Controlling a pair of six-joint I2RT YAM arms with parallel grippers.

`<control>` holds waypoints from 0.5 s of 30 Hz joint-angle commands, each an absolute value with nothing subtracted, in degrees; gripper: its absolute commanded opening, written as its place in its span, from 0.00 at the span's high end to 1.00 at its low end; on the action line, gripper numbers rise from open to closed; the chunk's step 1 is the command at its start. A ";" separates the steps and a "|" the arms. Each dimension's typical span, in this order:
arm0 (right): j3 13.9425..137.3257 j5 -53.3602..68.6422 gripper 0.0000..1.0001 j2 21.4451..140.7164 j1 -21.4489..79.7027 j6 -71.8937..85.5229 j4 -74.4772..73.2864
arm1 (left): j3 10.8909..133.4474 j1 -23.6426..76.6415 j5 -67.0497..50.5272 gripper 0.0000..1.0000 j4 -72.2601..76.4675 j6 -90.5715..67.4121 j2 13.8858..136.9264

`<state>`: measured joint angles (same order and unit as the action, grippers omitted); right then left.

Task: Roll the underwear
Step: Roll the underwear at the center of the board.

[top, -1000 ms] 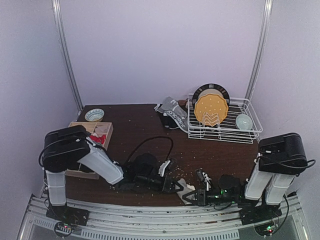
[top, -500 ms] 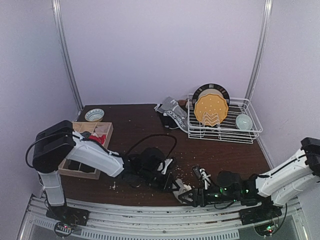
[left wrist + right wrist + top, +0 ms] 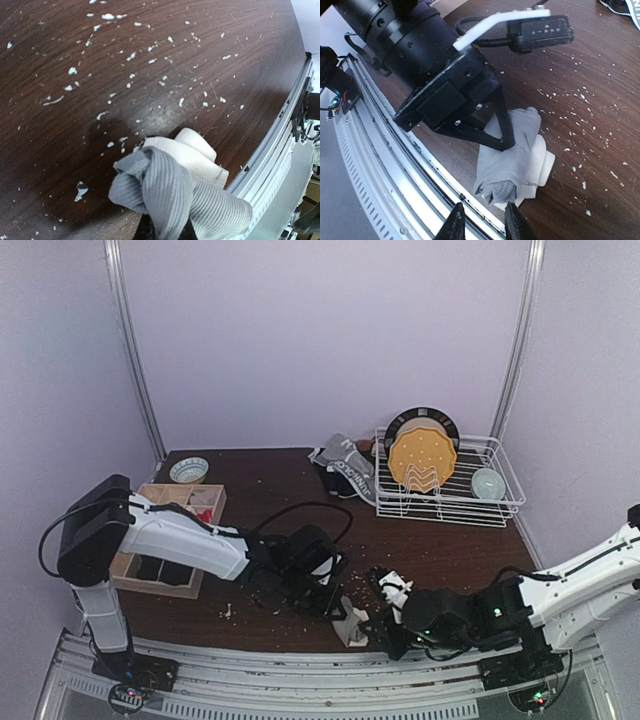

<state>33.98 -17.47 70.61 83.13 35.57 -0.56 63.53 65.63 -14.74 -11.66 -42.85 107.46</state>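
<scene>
A grey ribbed underwear (image 3: pixel 512 155) with a white waistband (image 3: pixel 190 150) lies bunched into a roll at the table's near edge, beside the metal rail. My left gripper (image 3: pixel 504 141) is shut on its grey cloth from above. In the left wrist view the underwear (image 3: pixel 170 195) fills the lower middle and hides most of the left gripper (image 3: pixel 165 231). My right gripper (image 3: pixel 482 224) stands open just short of the roll's near end, holding nothing. From above, the underwear (image 3: pixel 350 621) sits between the left gripper (image 3: pixel 338 606) and the right gripper (image 3: pixel 386 626). More underwear (image 3: pixel 345 470) is piled at the back.
A white wire dish rack (image 3: pixel 500 502) with a yellow plate (image 3: pixel 420 460) and a pale bowl (image 3: pixel 487 483) stands back right. A wooden compartment box (image 3: pixel 160 585) and a small bowl (image 3: pixel 188 470) are at the left. White crumbs (image 3: pixel 107 17) dot the dark table (image 3: pixel 270 490).
My right arm has swung out to the right, its gripper letting go of the roll and drawing back slightly with its jaws now apart. The left gripper kept hold and shifted the roll slightly left.
</scene>
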 commanded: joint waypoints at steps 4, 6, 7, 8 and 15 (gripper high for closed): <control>38.94 -24.79 0.81 82.47 84.46 32.01 3.52 | 63.18 65.48 -13.64 1.00 -19.64 -44.13 109.51; 39.17 -25.08 0.82 83.69 84.48 31.69 4.74 | 62.79 65.48 -13.86 1.00 -19.45 -44.59 109.56; 39.63 -24.99 0.81 84.39 84.47 31.44 4.71 | 62.62 65.50 -14.07 1.00 -19.43 -44.64 109.64; 40.31 -25.25 0.81 85.34 84.46 31.60 3.88 | 62.71 65.48 -14.23 1.00 -19.36 -44.65 109.73; 39.92 -23.86 0.80 91.33 84.20 33.59 2.85 | 63.36 65.48 -15.03 1.00 -19.24 -44.85 109.89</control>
